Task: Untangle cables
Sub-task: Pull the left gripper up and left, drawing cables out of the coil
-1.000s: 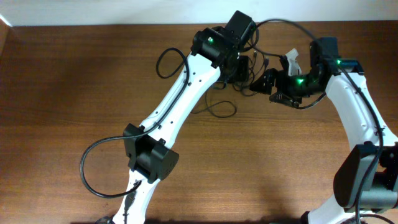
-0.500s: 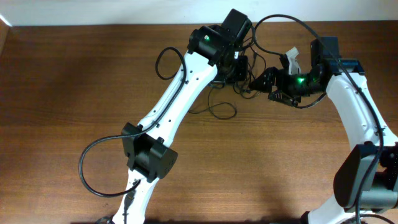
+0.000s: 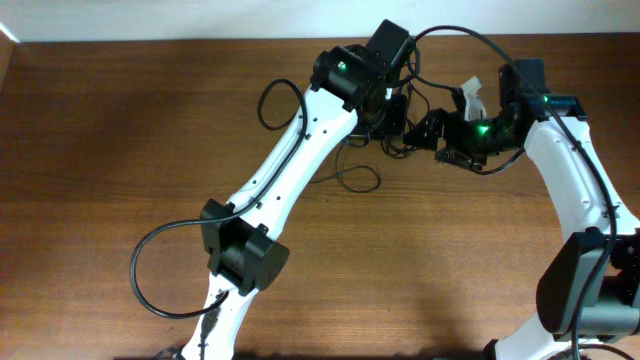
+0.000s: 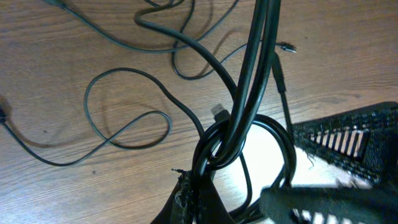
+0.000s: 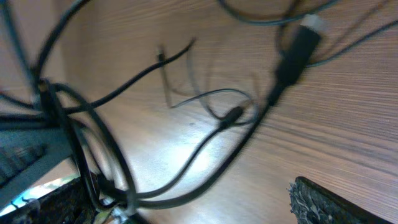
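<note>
Closest in, at the foot of the left wrist view, two strands of the cables point(image 4: 244, 93) rise from beside one finger point(image 4: 186, 199) of the left tool point(image 3: 395, 110). A ring of cord wraps round them just above it. We cannot tell whether this tool is clamped on the strands or only hooked under them, because its other side is a blur.

The strands' long axis runs straight away from the finger, up and out of the top of that view. A silvery plug point(image 4: 217, 112) lies against the ring, and a smaller plug point(image 4: 286, 47) lies a little further out on the table point(image 3: 120, 150).

Just beside the ring is the right tool point(image 3: 420, 130). In its own view its pads point(image 5: 336, 199) stand well apart, gripping nothing, with cord loops crowded against the opposite pad. The knot therefore sits between the two tools, touching or nearly touching both. From above, the tools face each other across it.

Furthest out, the slack loops point(image 4: 124, 70) lie flat on the table. They are on the left arm's side of the knot and well apart from the right tool.

We judge that the coming move depends on drawing the raised strands along their own axis, away from the ring. The left tool is nearer to them.
</note>
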Controlling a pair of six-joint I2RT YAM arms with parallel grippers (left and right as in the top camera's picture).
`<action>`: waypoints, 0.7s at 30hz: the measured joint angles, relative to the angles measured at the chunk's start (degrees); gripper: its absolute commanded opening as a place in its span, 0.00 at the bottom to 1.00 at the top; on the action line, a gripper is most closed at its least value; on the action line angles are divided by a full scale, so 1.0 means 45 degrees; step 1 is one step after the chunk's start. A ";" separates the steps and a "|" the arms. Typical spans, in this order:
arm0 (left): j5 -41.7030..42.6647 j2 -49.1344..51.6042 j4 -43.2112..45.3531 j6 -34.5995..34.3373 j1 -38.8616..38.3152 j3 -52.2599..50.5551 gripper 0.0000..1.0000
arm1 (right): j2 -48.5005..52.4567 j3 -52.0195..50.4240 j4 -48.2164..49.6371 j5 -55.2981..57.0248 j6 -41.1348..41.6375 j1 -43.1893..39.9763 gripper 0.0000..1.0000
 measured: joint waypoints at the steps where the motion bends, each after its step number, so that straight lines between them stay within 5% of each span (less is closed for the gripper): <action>1: 0.0165 0.0000 0.0000 0.0000 0.0000 0.0000 0.00 | 0.0000 0.0000 -0.0078 0.0559 0.0141 0.0000 0.98; 12: 0.2569 0.0000 -0.0044 -0.0005 0.0117 0.0000 0.00 | 0.0000 0.0000 -0.0248 0.3876 0.1122 0.0083 0.98; 21: 0.7436 0.0010 0.0010 0.0000 0.1710 -0.0005 0.00 | -0.0005 0.0010 -0.0267 0.3798 0.1195 0.0131 0.98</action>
